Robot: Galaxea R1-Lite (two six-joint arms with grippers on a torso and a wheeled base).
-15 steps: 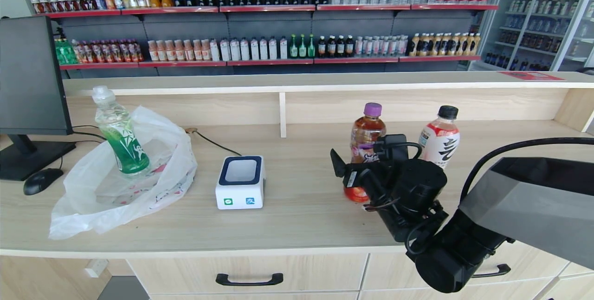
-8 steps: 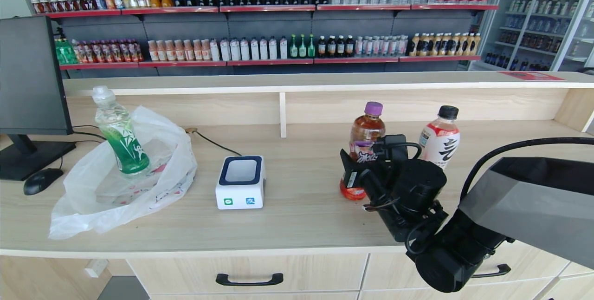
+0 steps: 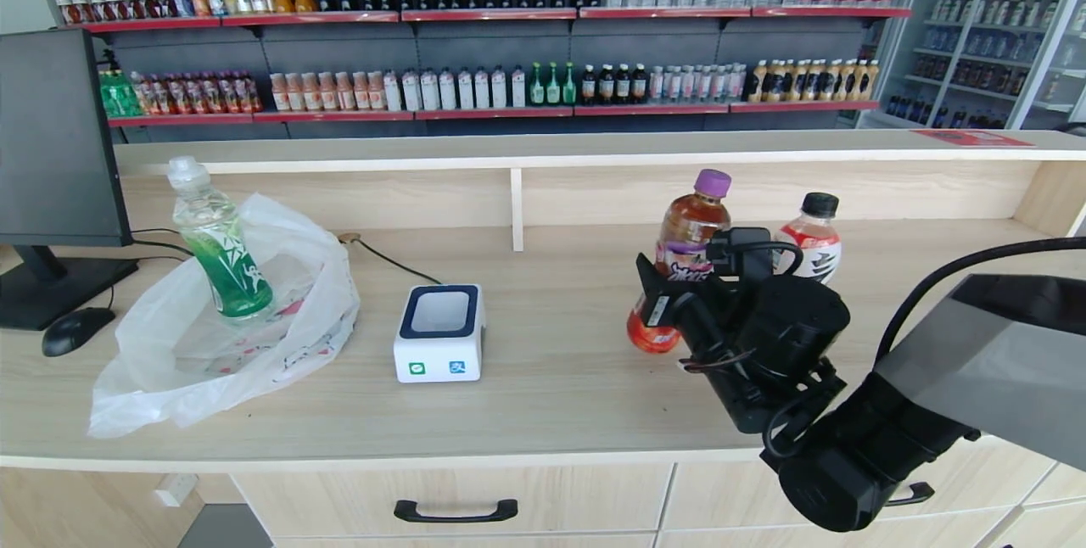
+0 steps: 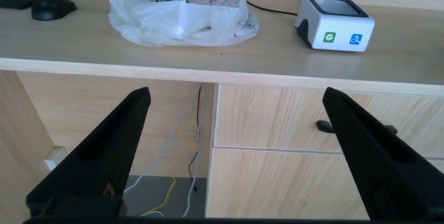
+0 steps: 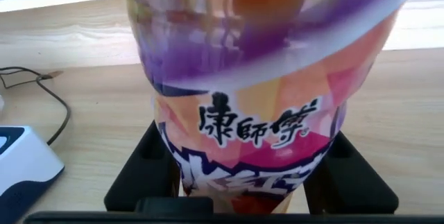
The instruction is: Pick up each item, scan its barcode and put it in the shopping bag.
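— How is the right arm posed?
— The right arm (image 3: 848,463) comes up from the near right over the worktop (image 3: 543,412), its wrist pointing away and leftward. The right jaws are clamped on the tea bottle (image 3: 689,230) at its label. The bottle leans, with its purple cap toward the right and its red base low over the wood. A white bottle (image 3: 813,236) stands just behind it.
— And the rest?
— The shopping bag (image 3: 280,344) lies open at the left with a green bottle (image 3: 222,251) standing inside. The scanner (image 3: 439,332) sits between the bag and the tea bottle.
— What do the wrist cameras add?
— The right one gives the label close up, with a black pad on each side. The left one faces the drawers (image 4: 277,120) below the worktop's edge, and the left jaws are spread wide, gripping nothing.
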